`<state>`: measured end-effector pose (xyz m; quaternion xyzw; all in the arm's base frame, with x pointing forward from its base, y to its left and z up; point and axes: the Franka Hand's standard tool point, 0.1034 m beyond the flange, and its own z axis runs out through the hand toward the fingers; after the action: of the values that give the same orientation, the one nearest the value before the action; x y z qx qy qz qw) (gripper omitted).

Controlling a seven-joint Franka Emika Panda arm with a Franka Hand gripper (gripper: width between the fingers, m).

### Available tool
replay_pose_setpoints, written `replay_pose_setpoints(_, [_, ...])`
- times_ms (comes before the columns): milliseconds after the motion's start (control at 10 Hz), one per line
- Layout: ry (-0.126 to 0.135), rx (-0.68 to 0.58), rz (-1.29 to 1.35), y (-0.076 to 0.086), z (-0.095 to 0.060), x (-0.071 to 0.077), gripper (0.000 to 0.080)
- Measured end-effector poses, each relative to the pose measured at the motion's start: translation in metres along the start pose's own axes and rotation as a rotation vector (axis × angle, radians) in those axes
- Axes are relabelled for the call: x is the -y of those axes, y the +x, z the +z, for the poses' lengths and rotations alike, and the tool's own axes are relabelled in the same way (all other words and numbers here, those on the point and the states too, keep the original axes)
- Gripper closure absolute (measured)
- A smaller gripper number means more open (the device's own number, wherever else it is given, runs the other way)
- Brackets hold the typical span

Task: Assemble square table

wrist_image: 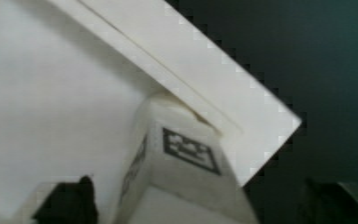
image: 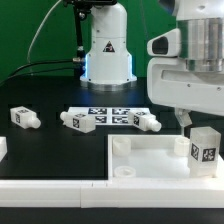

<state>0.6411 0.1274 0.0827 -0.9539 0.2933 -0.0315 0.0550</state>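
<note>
White leg (wrist_image: 179, 150) stands between the tool's (wrist_image: 202, 205) parted fingers (wrist_image: 66, 202), gaps visible only in wrist view.

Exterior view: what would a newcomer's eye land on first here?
The bulky white gripper at the exterior view's right, with an upright tagged leg just below it, by a corner of the square top. Next, three loose legs lying in a row on the black table, two flanking the marker board.
</note>
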Motion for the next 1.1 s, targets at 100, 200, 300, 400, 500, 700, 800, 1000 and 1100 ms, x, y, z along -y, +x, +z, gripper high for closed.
replay_pose_setpoints(100, [0.001,0.001,-0.053,-0.003,0.001,0.002,0.0170])
replay_pose_setpoints(200, [0.000,0.001,-0.128,-0.002,0.001,0.000,0.0155])
replay_pose_setpoints(300, [0.000,0.001,-0.194,-0.001,0.001,0.000,0.0155])
replay_pose_setpoints(400, [-0.014,-0.006,-0.326,0.000,0.001,-0.002,0.0151])
replay_pose_setpoints(500, [-0.041,-0.024,-0.555,0.004,0.000,-0.003,0.0151])
replay_pose_setpoints(700, [-0.053,-0.011,-0.738,0.012,0.002,-0.011,0.0151])
replay_pose_setpoints(800, [-0.054,-0.008,-0.753,0.012,0.004,-0.012,0.0151])
replay_pose_setpoints(1000, [-0.052,-0.009,-0.735,0.011,0.005,-0.012,0.0151])
replay_pose_setpoints(1100, [-0.052,-0.010,-0.720,0.012,0.005,-0.012,0.0258])
